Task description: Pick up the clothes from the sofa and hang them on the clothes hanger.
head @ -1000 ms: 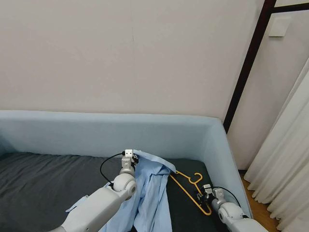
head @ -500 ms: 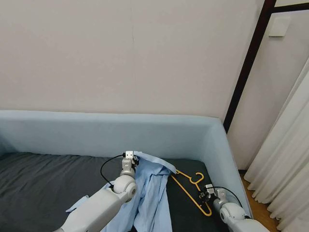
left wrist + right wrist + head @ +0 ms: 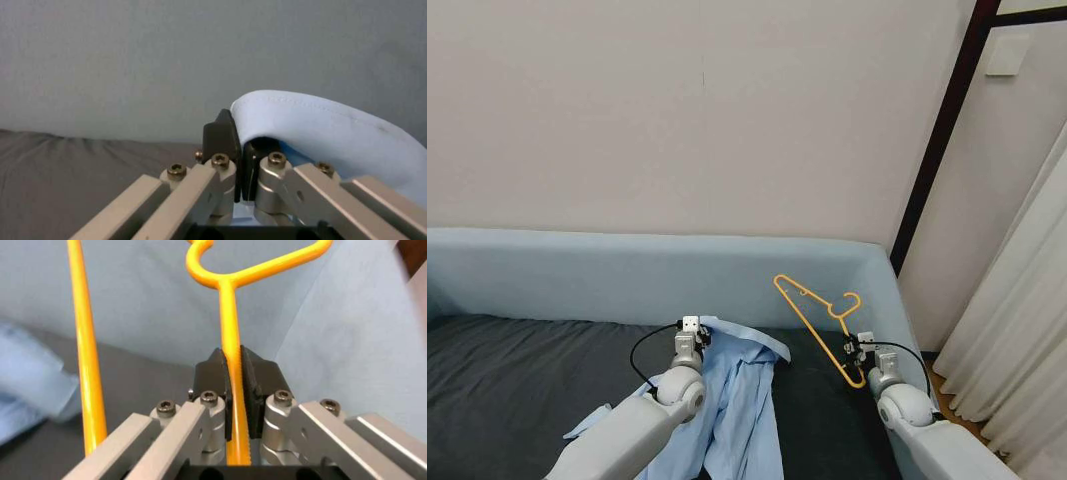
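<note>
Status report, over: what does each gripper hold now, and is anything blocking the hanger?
Left gripper shut on light blue shirt edge, over sofa seat. Right gripper shut on yellow hanger, held up in the air. No obstacle seen between them.

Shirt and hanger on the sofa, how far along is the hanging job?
Done: the right gripper is shut on the orange hanger, holding it up before the sofa back. In hand: the left gripper pinches an edge of the light blue shirt. Left: the shirt lies mostly on the dark seat, apart from the hanger.
</note>
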Tool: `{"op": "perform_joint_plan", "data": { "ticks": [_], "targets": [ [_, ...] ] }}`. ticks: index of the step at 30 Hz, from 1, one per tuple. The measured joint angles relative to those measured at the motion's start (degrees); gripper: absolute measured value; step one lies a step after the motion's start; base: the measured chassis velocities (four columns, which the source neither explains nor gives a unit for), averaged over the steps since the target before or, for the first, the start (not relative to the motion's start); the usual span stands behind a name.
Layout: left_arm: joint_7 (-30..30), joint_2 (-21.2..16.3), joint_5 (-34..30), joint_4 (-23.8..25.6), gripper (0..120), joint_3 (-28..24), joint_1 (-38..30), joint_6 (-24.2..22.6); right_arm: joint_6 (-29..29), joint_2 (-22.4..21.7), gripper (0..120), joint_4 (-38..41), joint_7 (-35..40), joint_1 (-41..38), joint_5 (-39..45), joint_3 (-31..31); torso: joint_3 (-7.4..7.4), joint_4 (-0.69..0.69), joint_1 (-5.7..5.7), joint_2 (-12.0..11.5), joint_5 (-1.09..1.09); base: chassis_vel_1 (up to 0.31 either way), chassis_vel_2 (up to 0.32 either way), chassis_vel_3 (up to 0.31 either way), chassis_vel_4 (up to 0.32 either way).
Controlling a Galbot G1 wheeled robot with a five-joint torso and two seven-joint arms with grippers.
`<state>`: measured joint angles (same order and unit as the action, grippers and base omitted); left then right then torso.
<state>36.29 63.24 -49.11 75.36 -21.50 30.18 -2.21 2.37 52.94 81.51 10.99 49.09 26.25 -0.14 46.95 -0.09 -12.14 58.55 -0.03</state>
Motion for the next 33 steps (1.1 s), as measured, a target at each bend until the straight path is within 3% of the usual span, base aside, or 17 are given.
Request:
{"op": "perform_joint_plan", "data": {
  "ticks": [4, 7, 13, 18, 24, 33],
  "targets": [
    [0.3, -0.1, -0.2, 0.5, 0, -0.2, -0.3, -0.3, -1.4, -2.1, 4, 4.0, 0.8, 4.5, -4.7, 1.4, 0.0, -0.01, 0.0, 0.0, 0.01, 0.0, 0.0, 0.0, 0.0],
    [1.1, -0.7, -1.2, 2.1, 0, -0.6, -0.8, -1.1, -6.4, -4.3, 4, 8.6, 1.6, 11.1, -16.8, 4.1, 0.0, 0.0, 0.01, 0.0, 0.0, 0.0, 0.0, 0.0, 0.0],
    [2.2, -1.7, -2.0, 4.4, 0, -1.0, -1.4, -2.3, -10.8, -4.8, 4, 12.5, 2.1, 17.5, -28.7, 6.7, 0.0, 0.03, 0.0, 0.0, 0.0, 0.0, 0.0, 0.0, 0.0],
    [2.5, -3.9, -3.0, 7.1, 0, -1.1, -1.4, -3.2, -15.3, -3.9, 4, 11.4, 1.7, 21.5, -39.7, 7.5, 0.0, 0.02, 0.01, 0.0, 0.0, 0.0, 0.0, 0.0, 0.0],
    [3.1, -6.9, -5.2, 11.0, 0, -1.8, -2.4, -5.3, -16.2, -1.7, 4, 10.5, 1.6, 22.1, -43.3, 5.2, 0.0, 0.02, 0.01, 0.0, -0.01, 0.0, 0.0, 0.0, 0.0],
    [8.3, -8.8, -8.9, 15.4, 0, -3.7, -4.9, -10.1, -13.4, 1.7, 4, 10.6, 2.3, 16.9, -40.1, 0.0, 0.0, 0.03, 0.01, 0.0, -0.01, 0.0, 0.0, 0.0, 0.0]
  ]
}}
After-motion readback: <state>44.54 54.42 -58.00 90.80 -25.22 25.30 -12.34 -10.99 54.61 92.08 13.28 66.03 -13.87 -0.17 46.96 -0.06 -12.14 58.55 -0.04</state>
